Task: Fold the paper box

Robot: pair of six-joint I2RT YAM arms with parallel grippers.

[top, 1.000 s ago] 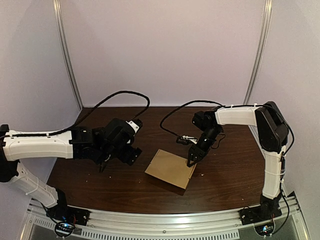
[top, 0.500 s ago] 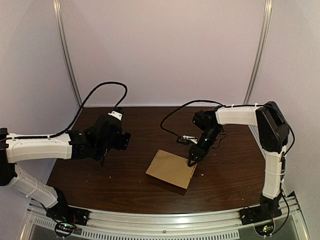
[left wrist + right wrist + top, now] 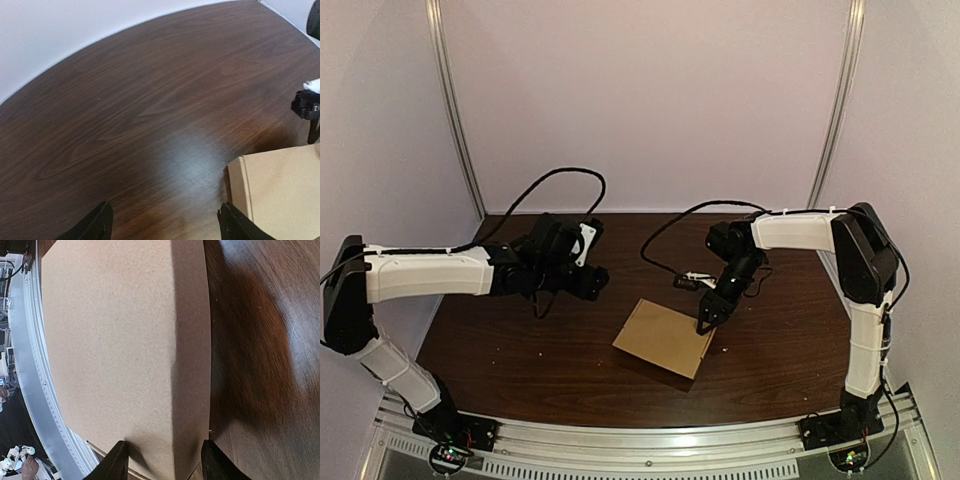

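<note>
Left gripper (image 3: pixel 164 214), fingers apart, has swung toward the light, easily creased box (image 3: pixel 665 338), best taken by an edge flap; right gripper (image 3: pixel 703 322) straddles its right edge, clamping indeterminate.

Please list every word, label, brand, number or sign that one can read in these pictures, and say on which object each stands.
There is no readable text in any view.
The paper box is plain brown cardboard without print.
The table carries no lettering on its dark wood.
If the arms bear any marking, it is too small to read.
</note>
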